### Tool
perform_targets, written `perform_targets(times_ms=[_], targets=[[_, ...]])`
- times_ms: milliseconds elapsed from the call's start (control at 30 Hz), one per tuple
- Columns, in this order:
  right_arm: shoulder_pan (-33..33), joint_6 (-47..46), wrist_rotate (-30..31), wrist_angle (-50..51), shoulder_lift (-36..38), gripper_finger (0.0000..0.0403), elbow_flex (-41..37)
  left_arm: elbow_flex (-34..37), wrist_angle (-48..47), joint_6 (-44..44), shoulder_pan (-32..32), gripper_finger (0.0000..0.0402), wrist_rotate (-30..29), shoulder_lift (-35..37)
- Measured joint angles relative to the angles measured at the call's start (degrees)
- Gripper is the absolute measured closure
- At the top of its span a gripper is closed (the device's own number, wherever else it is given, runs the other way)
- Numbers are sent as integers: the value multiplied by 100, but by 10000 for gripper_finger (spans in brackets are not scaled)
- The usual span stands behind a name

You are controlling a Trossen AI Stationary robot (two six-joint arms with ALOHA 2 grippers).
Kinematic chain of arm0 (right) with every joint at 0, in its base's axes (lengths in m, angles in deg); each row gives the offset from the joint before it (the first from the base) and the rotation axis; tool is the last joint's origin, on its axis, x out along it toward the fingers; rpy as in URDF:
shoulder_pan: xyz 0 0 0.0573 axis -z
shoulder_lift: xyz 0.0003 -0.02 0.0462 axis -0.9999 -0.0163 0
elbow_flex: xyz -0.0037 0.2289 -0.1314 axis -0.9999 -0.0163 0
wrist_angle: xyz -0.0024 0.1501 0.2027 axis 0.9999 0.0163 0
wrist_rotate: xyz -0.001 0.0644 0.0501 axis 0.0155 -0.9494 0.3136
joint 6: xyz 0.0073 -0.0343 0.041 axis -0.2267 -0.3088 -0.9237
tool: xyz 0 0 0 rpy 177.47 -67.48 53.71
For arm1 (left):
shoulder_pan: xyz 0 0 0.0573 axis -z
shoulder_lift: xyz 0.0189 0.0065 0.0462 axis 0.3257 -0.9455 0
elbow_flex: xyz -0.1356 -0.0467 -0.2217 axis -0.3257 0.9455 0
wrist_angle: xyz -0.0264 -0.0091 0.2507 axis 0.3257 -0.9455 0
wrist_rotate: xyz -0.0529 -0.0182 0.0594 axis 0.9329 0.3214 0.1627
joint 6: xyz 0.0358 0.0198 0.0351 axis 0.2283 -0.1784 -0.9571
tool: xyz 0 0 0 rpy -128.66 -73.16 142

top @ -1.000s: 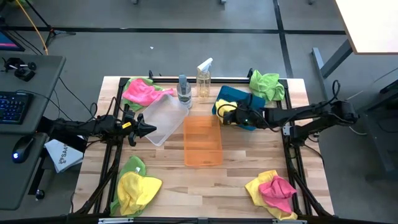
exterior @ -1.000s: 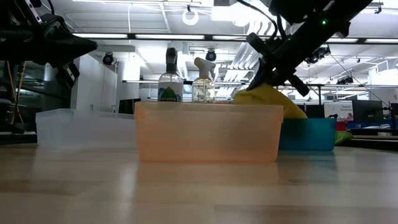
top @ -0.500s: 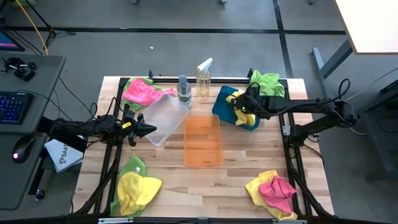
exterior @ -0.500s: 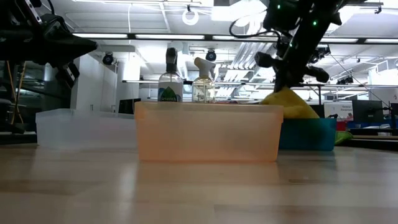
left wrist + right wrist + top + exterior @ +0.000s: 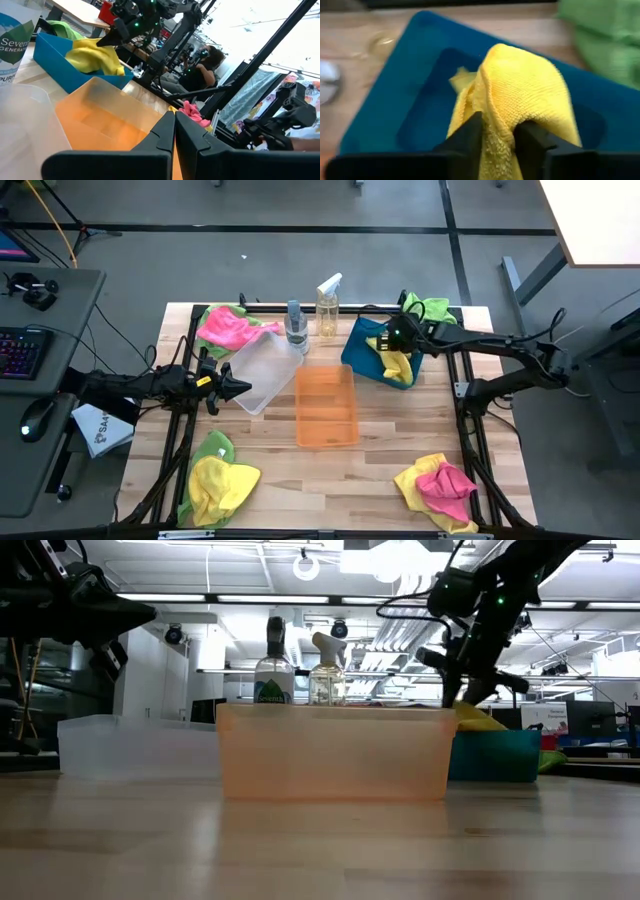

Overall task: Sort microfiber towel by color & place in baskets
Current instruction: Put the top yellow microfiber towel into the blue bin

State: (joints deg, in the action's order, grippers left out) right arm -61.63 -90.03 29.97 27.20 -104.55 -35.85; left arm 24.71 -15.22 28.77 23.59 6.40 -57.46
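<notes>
- The yellow towel (image 5: 520,95) is a soft, fuzzy cloth with a fine woven texture; it is bunched into a rounded fold and it hangs into the blue basket (image 5: 365,352).
- The right gripper (image 5: 496,131) is opening around this yellow towel: its two dark fingers (image 5: 467,137) are on both sides of the fold, above the inside of the blue basket.
- The blue basket stands at the far right part of the table (image 5: 385,450), just beside a green towel (image 5: 433,310) at the far right corner.
- The orange basket (image 5: 326,407) is in the middle of the table, and the clear basket (image 5: 262,368) lies just to its left, tilted.
- Two spray bottles (image 5: 310,315) stand behind these baskets.
- A pink and green pile (image 5: 232,327) lies at the far left corner, a yellow and green pile (image 5: 216,483) at the near left, and a pink and yellow pile (image 5: 438,489) at the near right.
- The left gripper (image 5: 240,387) waits at the left edge of the clear basket; its fingers are together and hold nothing.
</notes>
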Motion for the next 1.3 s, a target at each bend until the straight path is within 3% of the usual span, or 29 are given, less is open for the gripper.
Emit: perform_targets(times_ms=[233, 333, 467, 533, 633, 700, 767, 833, 1133, 1300], targets=[[-124, -132, -896, -1108, 0, 196, 2, 1, 0, 6, 2, 401, 0, 0], [-133, 63, -1158, -1317, 0, 182, 135, 0, 0, 9, 1, 401, 0, 0], [-204, 342, -1730, -807, 0, 186, 367, 1, -2, 9, 1, 401, 0, 0], [-361, 478, -1863, -403, 0, 194, 449, 1, -2, 0, 2, 401, 0, 0], [-597, 492, -1579, 242, 2, 224, 470, 1, 0, 4, 2, 401, 0, 0], [-693, 428, -1089, 546, -12, 271, 466, 0, 0, 4, 1, 401, 0, 0], [-711, 361, -669, 499, -90, 345, 466, 1, -2, 4, 1, 401, 0, 0], [-605, 418, -550, 213, -248, 385, 466, 1, 0, 4, 2, 401, 0, 0], [-118, 785, -1291, -462, -1494, 396, 463, -1, -2, 9, 1, 401, 0, 0], [-179, 965, -1410, -676, -1040, 399, 679, 0, 1, 2, 1, 401, -1, 0]])
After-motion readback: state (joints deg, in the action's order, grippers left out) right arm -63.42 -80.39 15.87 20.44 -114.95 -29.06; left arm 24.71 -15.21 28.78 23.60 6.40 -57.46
